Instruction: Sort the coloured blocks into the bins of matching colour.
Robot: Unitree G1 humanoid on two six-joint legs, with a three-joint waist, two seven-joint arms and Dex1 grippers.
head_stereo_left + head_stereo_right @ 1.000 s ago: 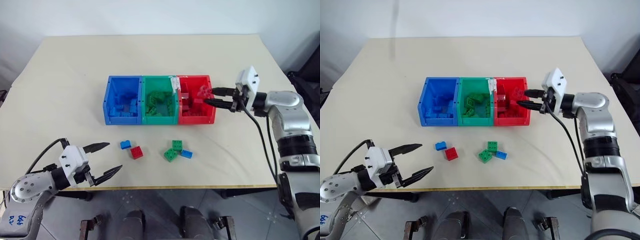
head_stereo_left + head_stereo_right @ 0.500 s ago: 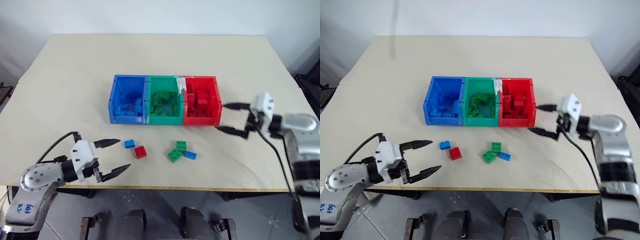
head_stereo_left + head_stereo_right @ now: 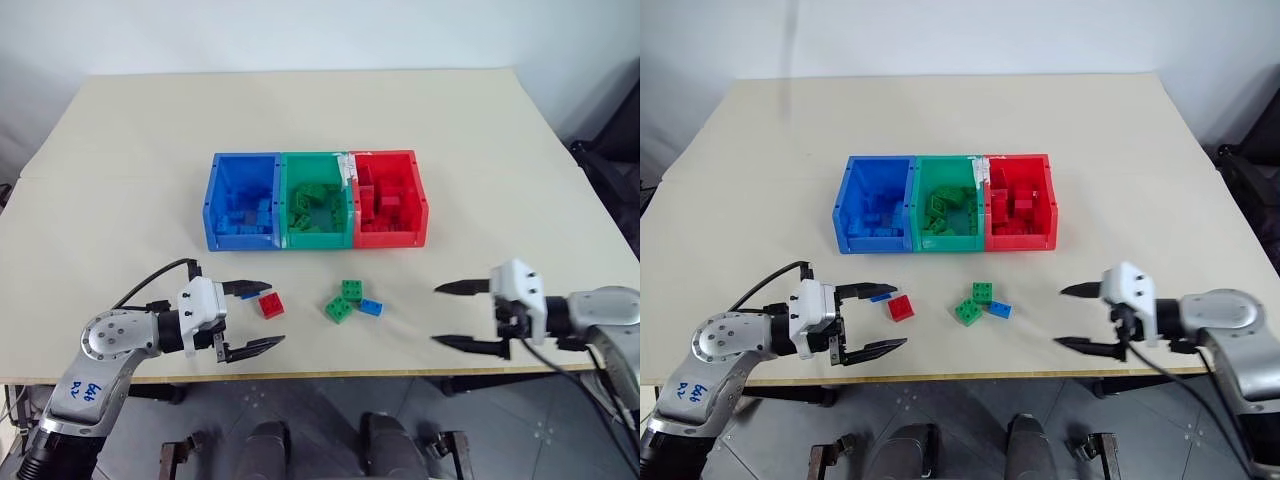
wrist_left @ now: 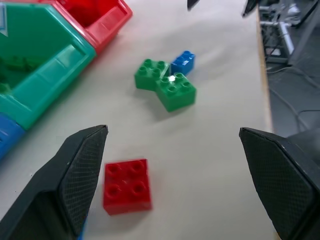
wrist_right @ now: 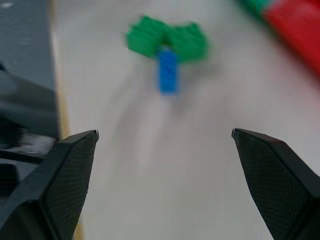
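Head views: the left gripper (image 3: pixel 250 318) points inward, level, fingers spread beside the small red studded plastic brick (image 3: pixel 271 305); the right gripper (image 3: pixel 455 316) mirrors it, empty, jaws apart. Left wrist view: two green studded bricks (image 4: pixel 165 83) and a blue one (image 4: pixel 183 61) touch, near the joined plastic bins (image 4: pixel 45 75). Right wrist view: the same cluster lies ahead.

Bright, even light falls from above on my table (image 3: pixel 120 150), and the shadows under the bins (image 3: pixel 316 200) and loose blocks (image 3: pixel 350 300) are soft and short. My head views are sharp across the whole tabletop, with no glare. My left wrist view is crisp on the red block (image 4: pixel 127 185). My right wrist view is smeared: its green and blue blocks (image 5: pixel 167 47) are blurred.
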